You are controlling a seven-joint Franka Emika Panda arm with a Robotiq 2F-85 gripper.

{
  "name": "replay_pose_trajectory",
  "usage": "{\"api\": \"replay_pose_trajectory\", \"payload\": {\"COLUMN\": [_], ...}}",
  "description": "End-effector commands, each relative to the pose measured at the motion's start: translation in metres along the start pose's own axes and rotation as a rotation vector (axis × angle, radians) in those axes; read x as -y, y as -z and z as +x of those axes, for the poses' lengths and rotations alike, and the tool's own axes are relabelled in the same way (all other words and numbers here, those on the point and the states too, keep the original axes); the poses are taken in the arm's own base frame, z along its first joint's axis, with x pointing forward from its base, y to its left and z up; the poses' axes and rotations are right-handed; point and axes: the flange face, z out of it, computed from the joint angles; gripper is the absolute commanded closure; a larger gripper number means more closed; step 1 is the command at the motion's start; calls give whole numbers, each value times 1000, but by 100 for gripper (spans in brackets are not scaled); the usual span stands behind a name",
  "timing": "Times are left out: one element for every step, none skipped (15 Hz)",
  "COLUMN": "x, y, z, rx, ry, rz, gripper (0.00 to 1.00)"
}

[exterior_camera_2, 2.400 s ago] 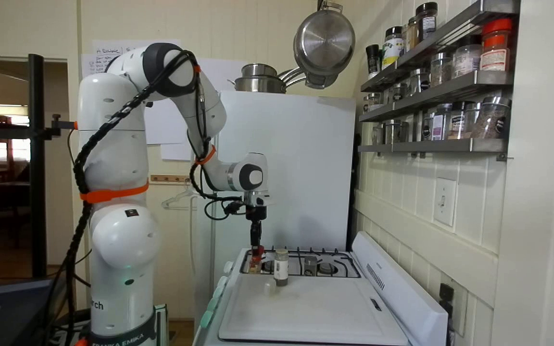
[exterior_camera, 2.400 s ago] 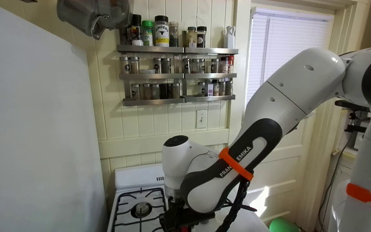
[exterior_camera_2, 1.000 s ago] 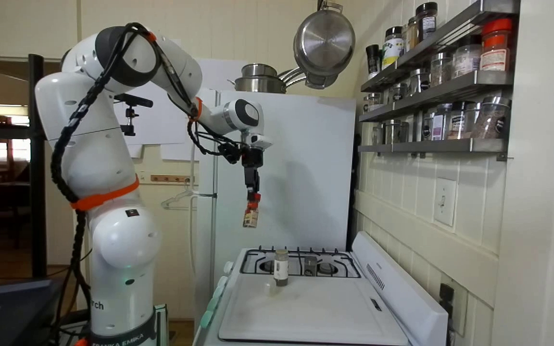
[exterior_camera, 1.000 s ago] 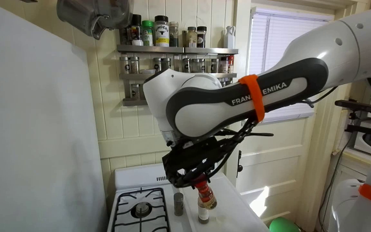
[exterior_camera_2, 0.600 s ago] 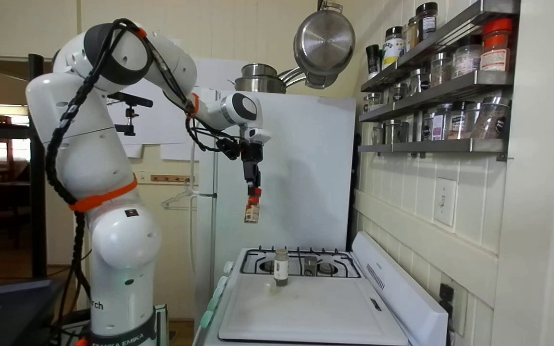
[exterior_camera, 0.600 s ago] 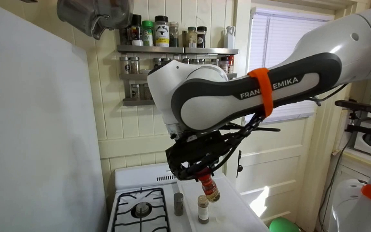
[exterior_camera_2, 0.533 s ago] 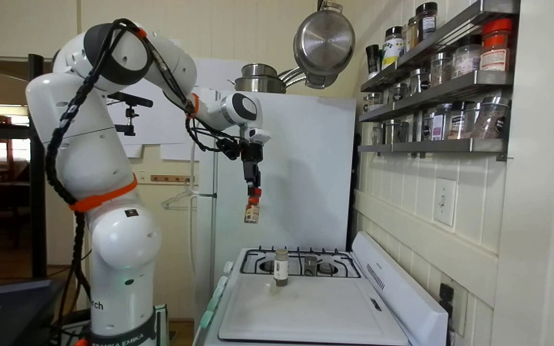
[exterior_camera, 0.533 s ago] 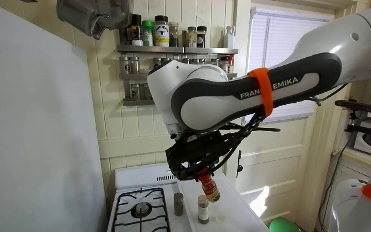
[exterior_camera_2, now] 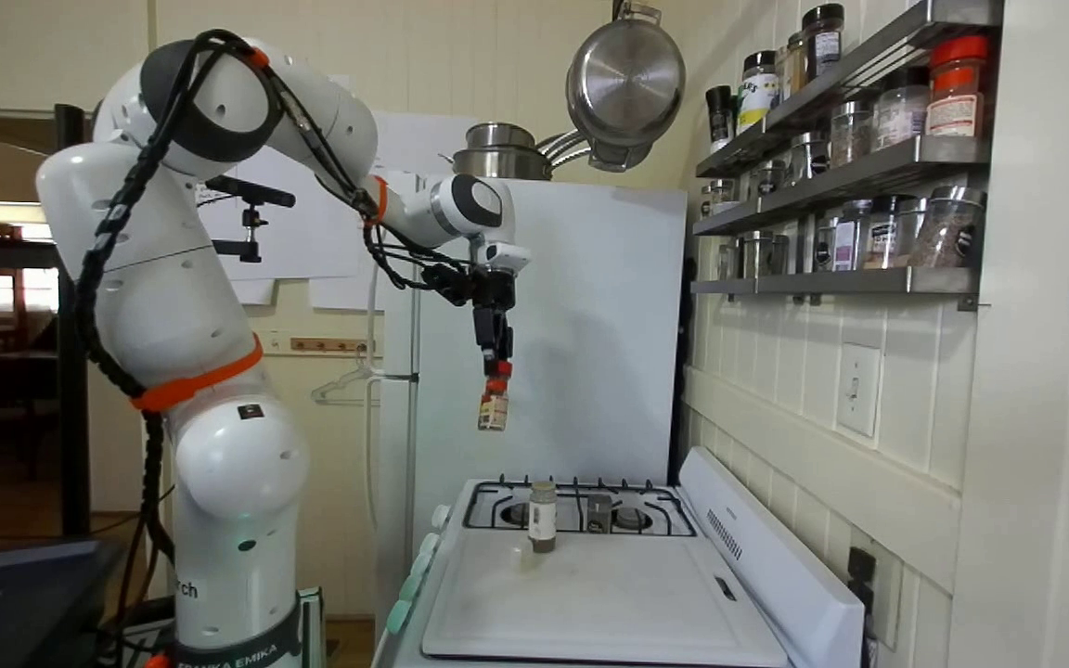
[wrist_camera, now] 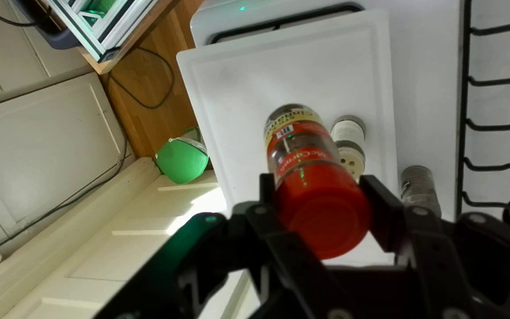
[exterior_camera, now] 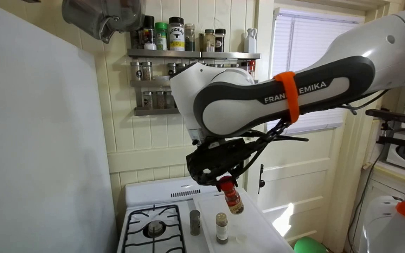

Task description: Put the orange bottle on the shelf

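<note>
Red-capped cinnamon btl (wrist_camera: 312, 177), tilted, gripped btwn fingers (wrist_camera: 383, 212) abv stove (exterior_camera_2: 762, 557).

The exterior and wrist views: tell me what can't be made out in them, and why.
Shelf: in an exterior view, the robot arm covers its lower right part.
Orange bottle: in an exterior view, its label is too small to read.
Pale spot on the stove: in an exterior view, too small and faint to name.
Grey jar: in the wrist view, one end is hidden by the tool.
</note>
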Motion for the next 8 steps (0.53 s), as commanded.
{"api": "replay_pose_trajectory", "payload": {"x": [-34,-41,-48,-54,-60,-64,-69,-72], "y": [-1,-2,-3,-5,-6,-10,-14,-17], "z": [12,18,23,29,35,42,49,55], "rx": [-17,-23,-36,-60,-79,-87,-95,-113], "ry": [-89,-98,-100,-84,-77,-65,-46,-28], "rz": [11,13,16,20,25,29,36,42], "gripper": [75,75,75,75,75,75,75,75]}}
